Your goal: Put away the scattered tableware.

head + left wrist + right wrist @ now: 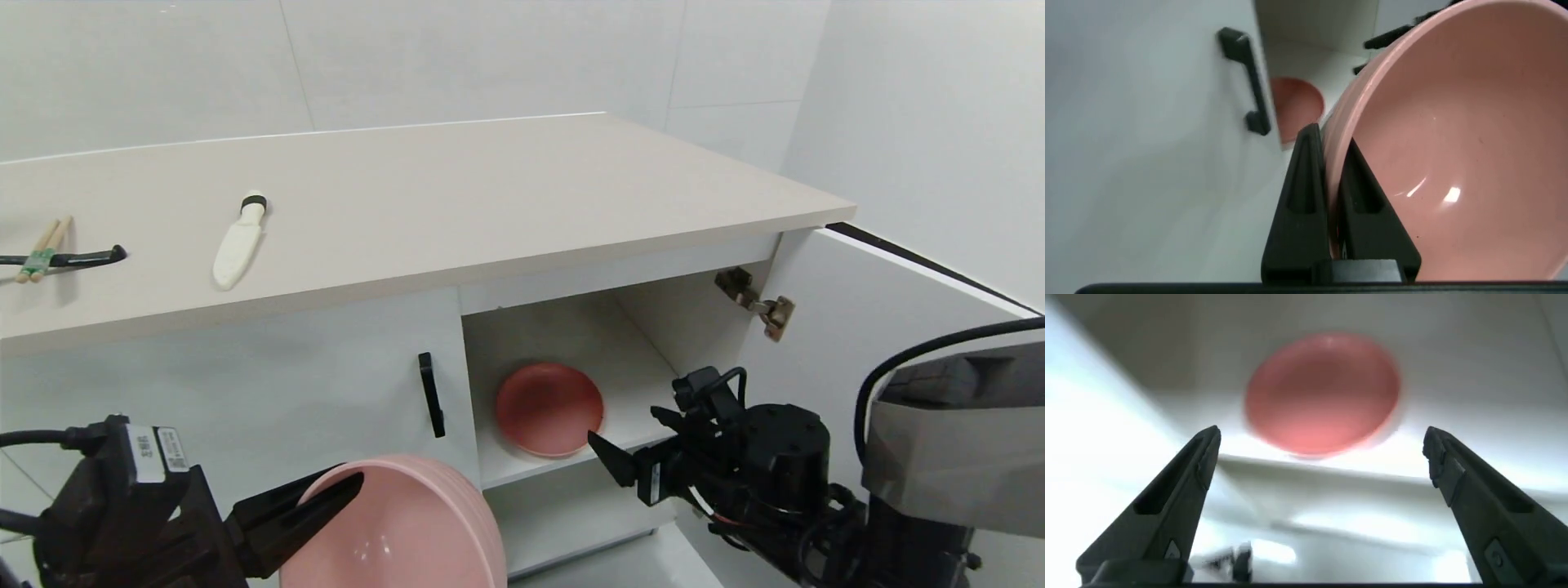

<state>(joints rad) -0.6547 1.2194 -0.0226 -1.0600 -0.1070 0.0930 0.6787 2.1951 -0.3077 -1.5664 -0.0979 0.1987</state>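
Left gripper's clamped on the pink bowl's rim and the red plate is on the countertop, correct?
Not quite. The left gripper does clamp the pink bowl by its rim, but the red plate sits on the cabinet shelf, not the countertop; the head view shows it.

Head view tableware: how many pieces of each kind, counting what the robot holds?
pink bowl: 1
red plate: 1
cream knife: 1
chopsticks: 2
black-handled utensil: 1
Total: 6

The bowl (400,531) is cut off at the head view's bottom; the plate (1323,392) is blurred in the right wrist view.
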